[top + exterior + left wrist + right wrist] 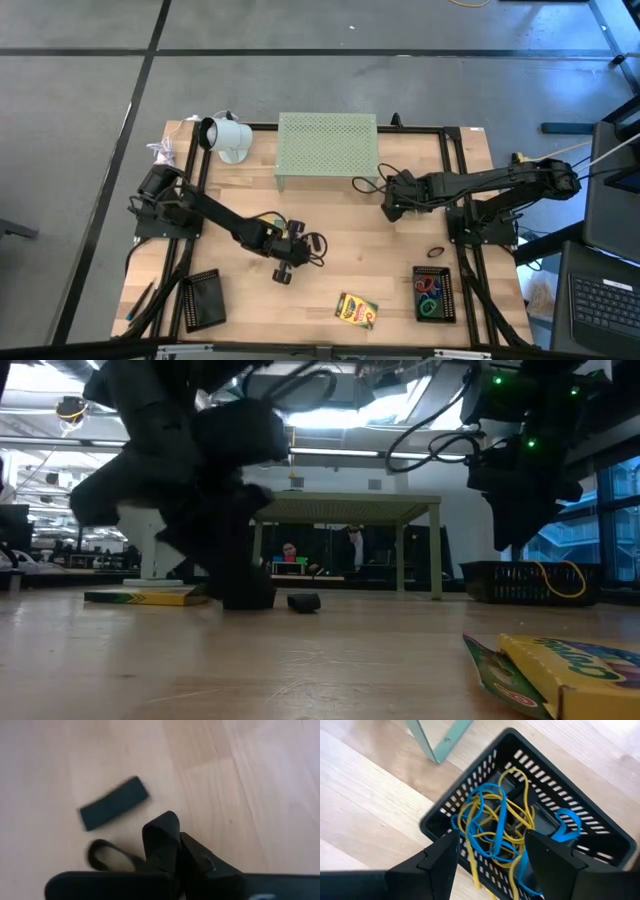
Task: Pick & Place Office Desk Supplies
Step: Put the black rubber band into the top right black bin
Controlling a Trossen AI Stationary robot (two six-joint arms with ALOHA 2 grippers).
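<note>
High view looks straight down on the pale wooden bench (400, 265). The left gripper (283, 268) sits low, just off the bench's centre toward 8 o'clock. From its own wrist camera the jaws are pressed together right at the wood. A small flat black clip (114, 809) lies loose just beyond them, and a thin black loop (102, 855) lies beside them. I cannot tell whether the loop is pinched.

The right gripper (390, 208) hangs toward 2 o'clock from centre, by the front corner of the pale green perforated stand (327, 148). Its jaws are apart and hold nothing. Below them is a black slotted basket (455, 807) of tangled yellow and blue rubber-band loops (487, 822).

A yellow-and-green crayon box (355, 310) lies flat near the front edge at about 5 o'clock. At 4 o'clock, a second black slotted basket (447, 300) holds red, green and blue loops (429, 295). A lone dark loop (436, 252) lies on the wood at 12 o'clock from it. Another black basket (203, 298) sits at 8 o'clock, and a white rounded lamp-like object (228, 137) at 10 o'clock.
</note>
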